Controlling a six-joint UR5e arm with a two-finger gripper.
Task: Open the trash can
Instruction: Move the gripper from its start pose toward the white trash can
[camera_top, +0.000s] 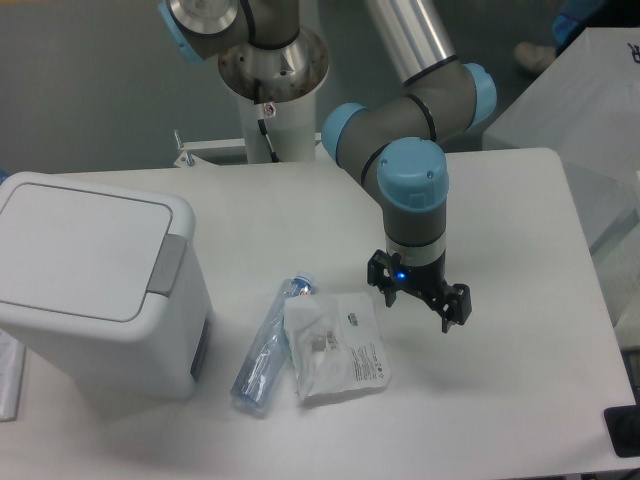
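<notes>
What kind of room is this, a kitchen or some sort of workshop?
Most likely a robotics lab or test bench, not a kitchen. A robot arm stands bolted by a plain white table, and only a trash can, a plastic bottle and a white packet are laid out.

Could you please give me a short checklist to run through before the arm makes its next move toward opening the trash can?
1. Trash can upright on the table: ok.
2. Lid shut, so opening is not yet done: ok.
3. Grey push-button tab unobstructed: ok.
4. Gripper empty, jaws open: ok.
5. Gripper at the tab: not ok; it hovers to the right, beyond the plastic bottle and white packet.
6. Clearance above the bottle and packet: cannot tell.
</notes>
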